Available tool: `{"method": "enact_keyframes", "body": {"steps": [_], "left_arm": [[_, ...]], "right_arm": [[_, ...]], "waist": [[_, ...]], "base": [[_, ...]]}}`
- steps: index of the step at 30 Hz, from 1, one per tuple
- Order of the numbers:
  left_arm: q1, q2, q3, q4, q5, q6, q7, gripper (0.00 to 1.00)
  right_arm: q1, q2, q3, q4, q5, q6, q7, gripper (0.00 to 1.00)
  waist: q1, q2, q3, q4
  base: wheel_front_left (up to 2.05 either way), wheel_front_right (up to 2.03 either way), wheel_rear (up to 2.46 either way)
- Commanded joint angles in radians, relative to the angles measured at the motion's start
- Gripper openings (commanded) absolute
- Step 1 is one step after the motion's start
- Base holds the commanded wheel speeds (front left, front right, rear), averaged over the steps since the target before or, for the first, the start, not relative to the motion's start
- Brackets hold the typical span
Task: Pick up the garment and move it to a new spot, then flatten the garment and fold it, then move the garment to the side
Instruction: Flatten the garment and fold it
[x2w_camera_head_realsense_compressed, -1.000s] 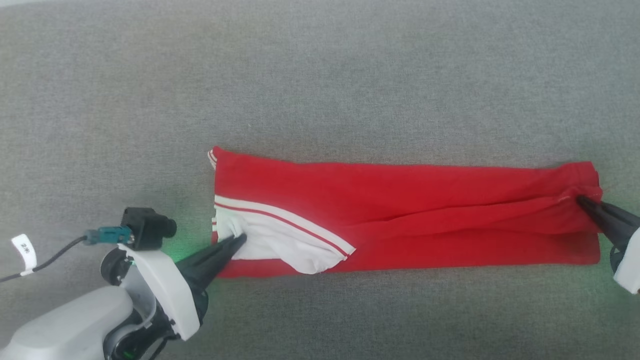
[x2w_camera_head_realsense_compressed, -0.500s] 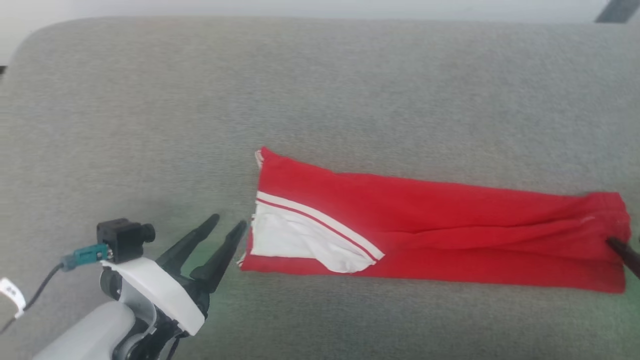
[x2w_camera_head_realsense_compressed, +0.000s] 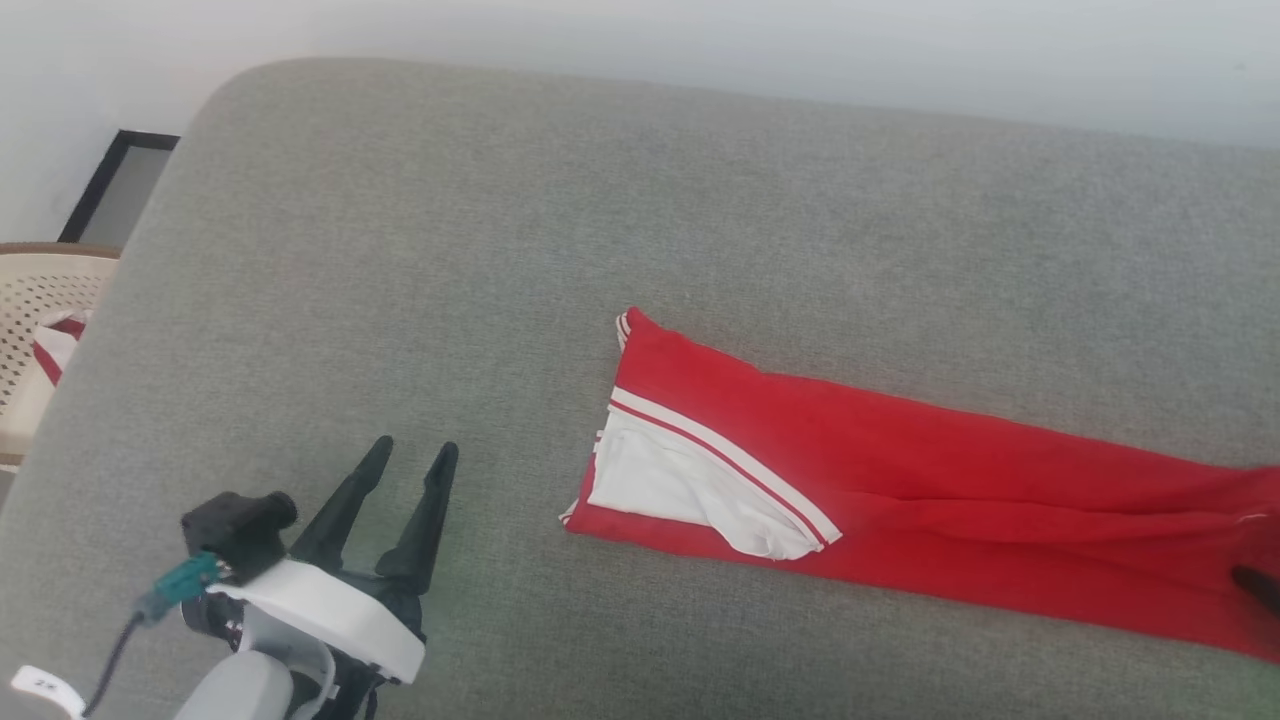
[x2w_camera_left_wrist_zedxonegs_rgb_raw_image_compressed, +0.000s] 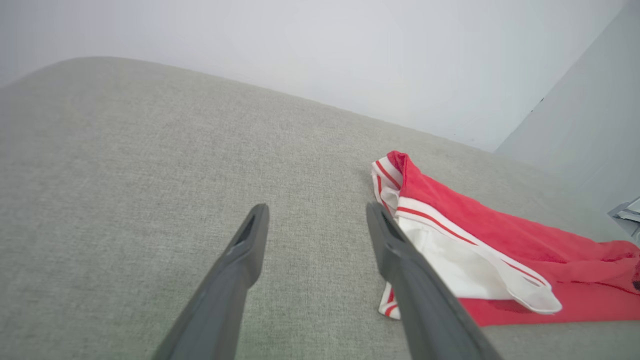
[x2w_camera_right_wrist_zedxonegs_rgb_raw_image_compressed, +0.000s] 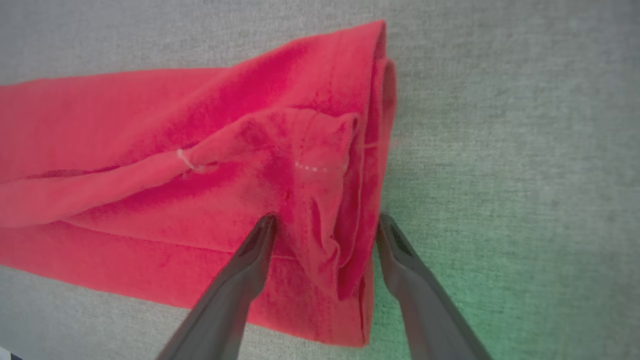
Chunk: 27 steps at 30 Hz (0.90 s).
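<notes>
A: Jersey (x2w_camera_head_realsense_compressed: 930, 470) lies folded into a long red strip in the head view, running from the centre out to 4 o'clock, with the white panel at its near end. I'd guess it's laid long for the next fold.
B: And the left gripper (x2w_camera_head_realsense_compressed: 417, 447)?
A: Down at 7 o'clock, fingers spread, holding nothing and well apart from the cloth.
B: Its own wrist view?
A: Likewise wide and empty, with the jersey's striped end off at 3 o'clock.
B: The right gripper (x2w_camera_right_wrist_zedxonegs_rgb_raw_image_compressed: 326, 220)?
A: In its wrist view, parted fingers straddle a bunched ridge at the strip's other end. It isn't pinched, perhaps just lining up a grip.
B: The room?
A: Grey fabric-covered table top, pale wall (x2w_camera_head_realsense_compressed: 700, 40), cream perforated basket (x2w_camera_head_realsense_compressed: 40, 290) at 9 o'clock.
</notes>
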Motion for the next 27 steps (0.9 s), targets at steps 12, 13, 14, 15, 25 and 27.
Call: {"method": "enact_keyframes", "body": {"steps": [12, 13, 14, 15, 25, 27], "left_arm": [[0.078, -0.15, 0.179, -0.112, 0.436, -0.002, -0.005, 1.0], [0.08, -0.158, 0.187, -0.115, 0.448, -0.002, -0.005, 1.0], [0.081, -0.163, 0.197, -0.119, 0.458, -0.002, -0.005, 1.0], [0.084, -0.171, 0.202, -0.122, 0.463, -0.002, -0.005, 1.0], [0.094, -0.197, 0.257, -0.169, 0.533, -0.002, -0.004, 1.0], [0.085, -0.199, 0.268, -0.184, 0.536, -0.002, -0.004, 1.0]], "right_arm": [[-0.05, 0.149, -0.081, 0.05, -0.148, 0.001, 0.125, 0.2], [-0.054, 0.16, -0.092, 0.05, -0.158, 0.001, 0.132, 0.0], [-0.059, 0.168, -0.102, 0.048, -0.171, 0.001, 0.138, 0.0], [-0.066, 0.173, -0.114, 0.044, -0.184, 0.0, 0.14, 0.0], [-0.146, 0.194, -0.291, -0.015, -0.289, 0.0, 0.095, 0.0], [-0.157, 0.186, -0.329, -0.025, -0.309, 0.0, 0.088, 0.0]], "waist": [[0.0, -0.0001, 0.001, 0.023], [0.0, -0.0001, 0.003, 0.022], [0.0, -0.0001, 0.007, 0.019], [0.0, -0.0001, 0.011, 0.016], [0.0, -0.0001, 0.075, -0.065], [0.0, -0.0001, 0.092, -0.083]], "base": [[0.0, 0.0, 0.0], [0.0, 0.0, 0.0], [0.0, 0.0, 0.0], [0.0, 0.0, 0.0], [0.0, 0.0, 0.0], [0.0, 0.0, 0.0]]}}
